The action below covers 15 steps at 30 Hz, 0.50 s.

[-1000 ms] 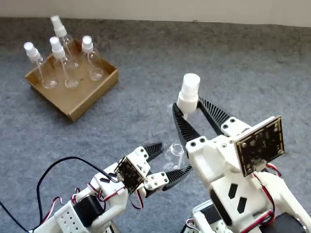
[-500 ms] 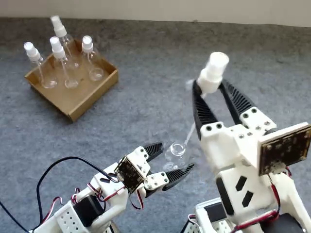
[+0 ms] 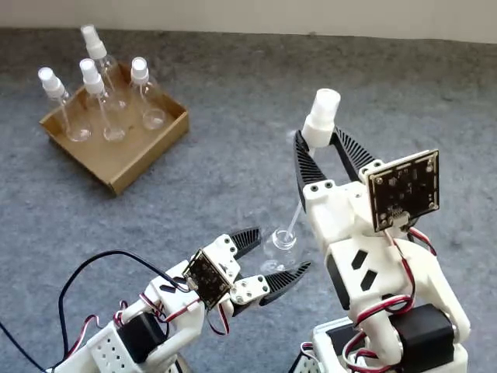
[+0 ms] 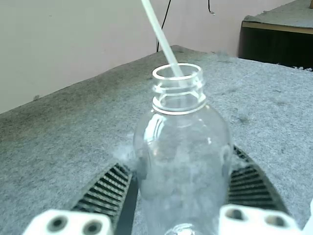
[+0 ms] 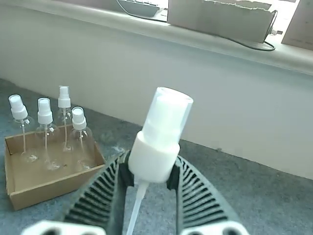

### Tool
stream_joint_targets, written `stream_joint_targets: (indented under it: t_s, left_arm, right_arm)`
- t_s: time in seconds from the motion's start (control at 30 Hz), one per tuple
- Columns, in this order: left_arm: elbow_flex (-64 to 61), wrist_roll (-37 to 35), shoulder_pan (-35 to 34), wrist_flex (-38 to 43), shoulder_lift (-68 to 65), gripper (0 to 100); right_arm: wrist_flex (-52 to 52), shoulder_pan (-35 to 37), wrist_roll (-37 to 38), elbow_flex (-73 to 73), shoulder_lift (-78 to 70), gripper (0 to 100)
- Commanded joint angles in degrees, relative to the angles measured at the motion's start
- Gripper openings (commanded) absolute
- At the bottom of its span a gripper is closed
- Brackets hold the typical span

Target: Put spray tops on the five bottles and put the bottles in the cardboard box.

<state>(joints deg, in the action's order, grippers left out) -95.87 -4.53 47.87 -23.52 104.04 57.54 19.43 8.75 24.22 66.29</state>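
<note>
My left gripper (image 3: 268, 260) is shut on a clear open-necked bottle (image 3: 280, 247), seen close up as the bottle (image 4: 183, 161) between the black fingers (image 4: 105, 191). My right gripper (image 3: 322, 151) is shut on a white spray top (image 3: 321, 118), held above the bottle. The top's thin dip tube (image 3: 293, 221) slants down with its end inside the bottle neck (image 4: 177, 81). The right wrist view shows the spray top (image 5: 159, 137) clamped between ribbed fingers (image 5: 100, 196). A cardboard box (image 3: 116, 167) at the far left holds several capped bottles (image 3: 97, 97).
Grey carpet covers the table (image 3: 404, 101), with open room to the right and behind the arms. A black cable (image 3: 85, 268) loops beside the left arm. A pale wall runs along the far edge (image 3: 248, 15).
The right gripper swung the spray top right and up, then came back left and down. The dip tube now enters the bottle neck. The left gripper and bottle stayed still.
</note>
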Motion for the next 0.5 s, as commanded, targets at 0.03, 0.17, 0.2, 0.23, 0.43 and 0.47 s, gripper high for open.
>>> stream_joint_targets:
  t_s: [0.03,0.17,0.2,0.23,0.43,0.47]
  left_arm:
    - [-1.2,-0.4,0.4,1.6,0.8,13]
    - [-1.2,-0.4,0.4,1.6,0.8,13]
    - [-1.2,-0.4,0.3,1.6,0.8,13]
    - [-1.2,-0.4,0.3,1.6,0.8,13]
    - [-1.1,-0.7,-2.7,1.8,0.8,13]
    - [-1.2,-0.7,-2.9,2.5,0.8,13]
  right_arm:
    - [-1.4,-0.7,-0.5,-0.5,0.9,0.5]
    - [-1.4,0.7,-0.6,0.2,4.6,0.5]
    - [-1.3,1.9,-0.4,1.0,6.0,0.5]
    - [-1.3,2.9,-0.3,1.8,7.5,0.5]
    - [-1.3,6.3,-0.2,9.4,14.3,0.6]
    - [-1.3,6.4,-0.2,10.9,15.1,0.6]
